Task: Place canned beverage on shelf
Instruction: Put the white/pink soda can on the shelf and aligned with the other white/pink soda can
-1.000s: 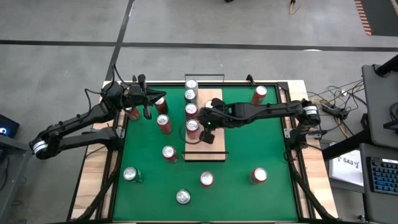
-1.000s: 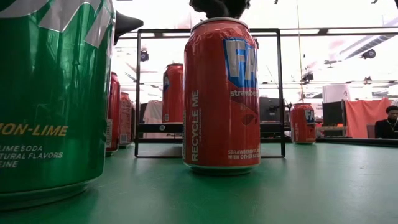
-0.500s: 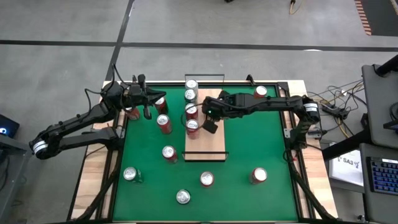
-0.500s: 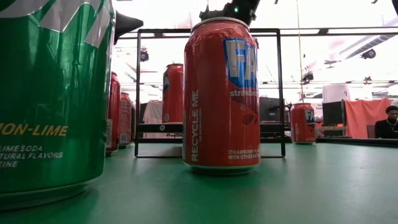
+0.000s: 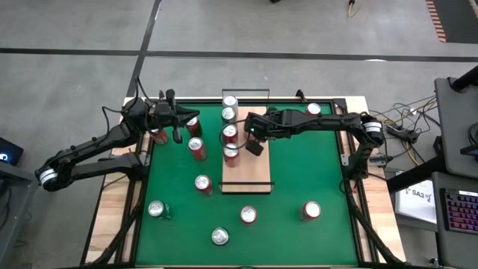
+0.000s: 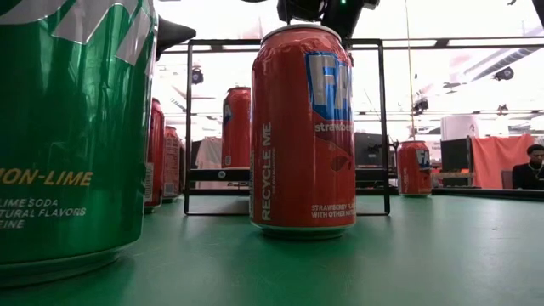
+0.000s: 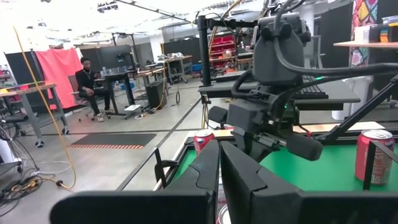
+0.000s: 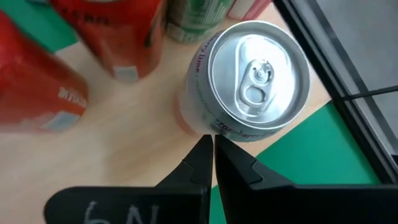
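Shelf (image 5: pixel 250 173) cans (image 8: pixel 259 81) stand just beyond the right arm's clenched, empty fingers (image 8: pixel 200 163).

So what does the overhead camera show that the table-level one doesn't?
Only overhead: both dark arms whole, the left pincer shut near the green mat's far-left corner, the right pincer shut above the pale wood-grain shelf board, and all the scattered cans' silver tops. Only table-level: a huge green lemon-lime can, the printing on the red strawberry soda can, and the room behind. Both show the mat and the shelf's black rails.
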`<state>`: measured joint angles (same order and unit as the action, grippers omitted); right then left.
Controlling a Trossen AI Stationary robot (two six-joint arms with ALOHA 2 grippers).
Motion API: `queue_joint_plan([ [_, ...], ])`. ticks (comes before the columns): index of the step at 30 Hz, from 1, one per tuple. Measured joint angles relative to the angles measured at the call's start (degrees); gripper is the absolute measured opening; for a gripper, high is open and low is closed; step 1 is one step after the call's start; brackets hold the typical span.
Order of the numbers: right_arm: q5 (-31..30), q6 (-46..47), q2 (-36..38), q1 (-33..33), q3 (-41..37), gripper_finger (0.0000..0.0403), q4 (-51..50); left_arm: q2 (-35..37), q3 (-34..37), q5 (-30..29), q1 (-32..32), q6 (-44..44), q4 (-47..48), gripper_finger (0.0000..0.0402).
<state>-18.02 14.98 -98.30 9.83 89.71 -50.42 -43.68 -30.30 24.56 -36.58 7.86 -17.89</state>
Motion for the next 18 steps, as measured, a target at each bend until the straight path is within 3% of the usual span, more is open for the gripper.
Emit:
queue_joint_plan([
  [18, 2.0, -2.2, 0.0, 0.8, -0.5, 0.0009, 7.0, 0.0, 0.0, 0.0, 0.0, 0.0, 0.0, 0.0],
])
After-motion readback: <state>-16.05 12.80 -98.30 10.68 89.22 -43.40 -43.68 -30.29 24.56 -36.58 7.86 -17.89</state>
